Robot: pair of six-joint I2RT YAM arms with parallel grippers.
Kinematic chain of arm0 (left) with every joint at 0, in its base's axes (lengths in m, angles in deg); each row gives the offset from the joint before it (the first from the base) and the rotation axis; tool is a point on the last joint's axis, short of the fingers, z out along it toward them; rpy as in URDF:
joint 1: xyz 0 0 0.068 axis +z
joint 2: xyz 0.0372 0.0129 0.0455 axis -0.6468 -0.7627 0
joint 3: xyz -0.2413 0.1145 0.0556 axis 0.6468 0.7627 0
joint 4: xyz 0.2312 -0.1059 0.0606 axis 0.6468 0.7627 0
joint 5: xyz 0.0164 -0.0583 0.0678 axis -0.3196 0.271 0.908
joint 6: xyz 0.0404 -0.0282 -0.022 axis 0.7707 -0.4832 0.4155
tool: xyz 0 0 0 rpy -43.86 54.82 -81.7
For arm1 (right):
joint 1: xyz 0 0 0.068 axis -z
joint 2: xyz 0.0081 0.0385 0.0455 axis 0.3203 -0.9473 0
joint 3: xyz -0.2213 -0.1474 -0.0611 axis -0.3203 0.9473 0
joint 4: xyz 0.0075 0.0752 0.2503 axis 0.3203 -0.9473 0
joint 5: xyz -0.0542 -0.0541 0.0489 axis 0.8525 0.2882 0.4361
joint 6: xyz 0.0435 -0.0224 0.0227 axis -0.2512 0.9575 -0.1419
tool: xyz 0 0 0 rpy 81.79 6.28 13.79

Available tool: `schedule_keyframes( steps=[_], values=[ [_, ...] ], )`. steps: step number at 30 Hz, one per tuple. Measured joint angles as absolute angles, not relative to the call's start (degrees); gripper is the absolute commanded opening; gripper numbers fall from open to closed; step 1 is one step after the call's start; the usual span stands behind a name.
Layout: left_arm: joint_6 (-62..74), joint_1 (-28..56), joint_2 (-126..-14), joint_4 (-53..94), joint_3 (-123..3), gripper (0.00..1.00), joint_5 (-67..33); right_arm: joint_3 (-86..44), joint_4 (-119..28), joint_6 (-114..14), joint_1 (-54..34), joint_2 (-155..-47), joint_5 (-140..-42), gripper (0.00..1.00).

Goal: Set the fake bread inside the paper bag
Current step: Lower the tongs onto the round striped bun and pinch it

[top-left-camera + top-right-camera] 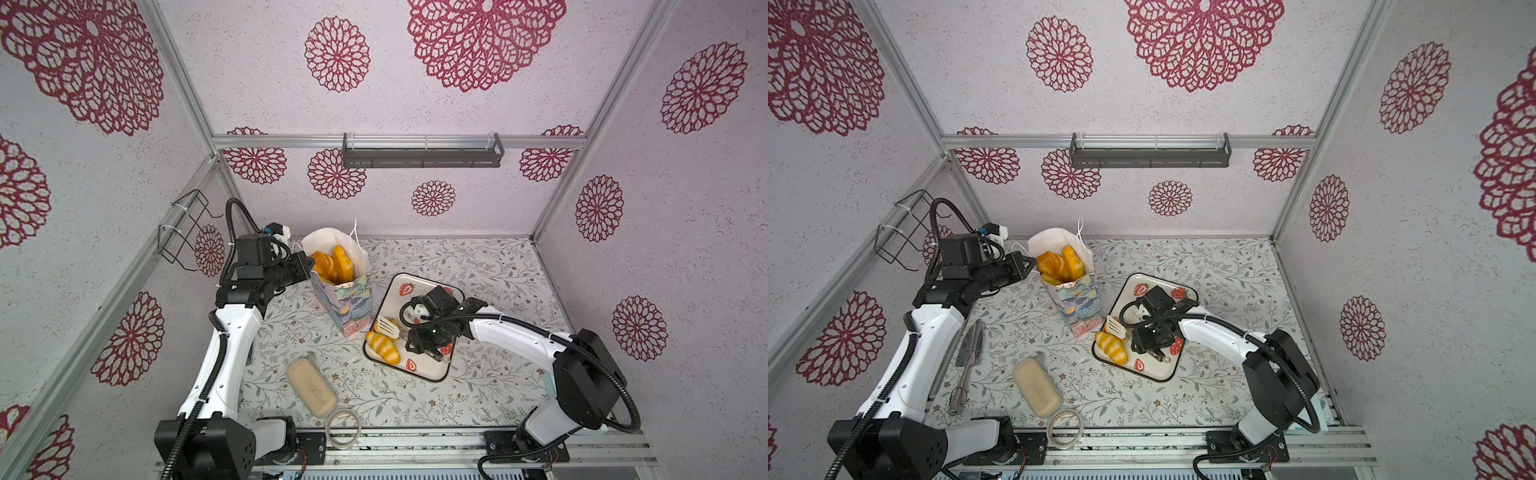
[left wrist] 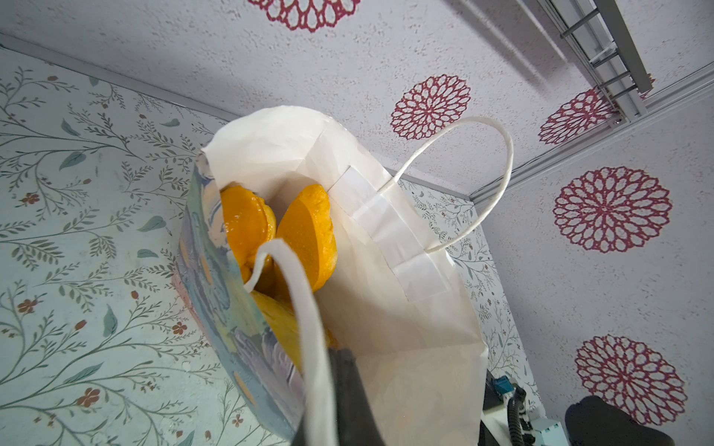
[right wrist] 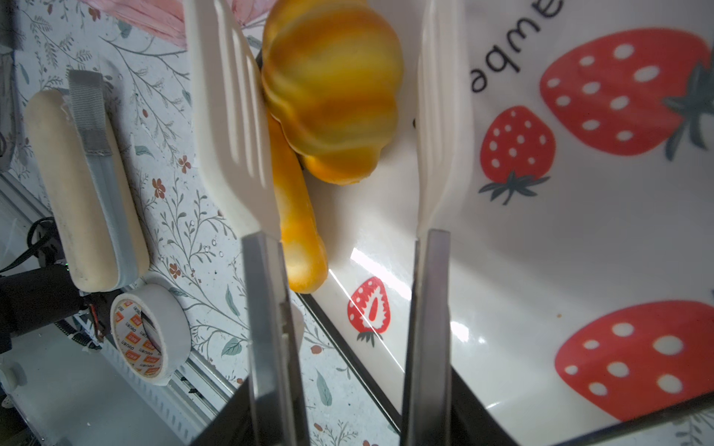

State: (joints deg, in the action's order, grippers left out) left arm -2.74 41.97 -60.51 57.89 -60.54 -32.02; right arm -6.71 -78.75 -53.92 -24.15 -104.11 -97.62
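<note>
A: Pinching the paper bag (image 1: 353, 303) rim with left gripper (image 1: 306, 266); clamping tongs (image 1: 390, 327) in right gripper (image 1: 415, 337), blades astride the croissant (image 1: 382, 348) on the strawberry tray (image 1: 432, 376).

B: Could squirt out: glossy, rounded. Might also snag on pastries (image 1: 332, 264) crowding the bag.

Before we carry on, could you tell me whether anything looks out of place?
Only small things: the paper bag, pinched at its rim by the left gripper, has one white wall creased and bulging, and one croissant seems to overhang the rim of the tray.

Fake bread (image 1: 343, 262) bottoms hidden inside paper bag (image 1: 353, 307); tongs (image 3: 235, 127) handles, tray (image 3: 502, 239) lettering cut off at picture edge.
</note>
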Motion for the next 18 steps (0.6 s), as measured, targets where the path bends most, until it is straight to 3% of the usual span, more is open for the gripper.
schedule_keyframes(
  steps=[9, 18],
  values=[
    [-2.74, 42.02, -60.51, 57.91, -60.54, 0.0, -32.0, -7.13, -79.25, -53.04, -24.28, -104.13, -96.57, 0.45],
    [-2.74, 42.02, -60.51, 57.89, -60.54, 0.0, -32.02, -7.7, -80.89, -52.85, -24.19, -103.57, -93.75, 0.44]
  ],
)
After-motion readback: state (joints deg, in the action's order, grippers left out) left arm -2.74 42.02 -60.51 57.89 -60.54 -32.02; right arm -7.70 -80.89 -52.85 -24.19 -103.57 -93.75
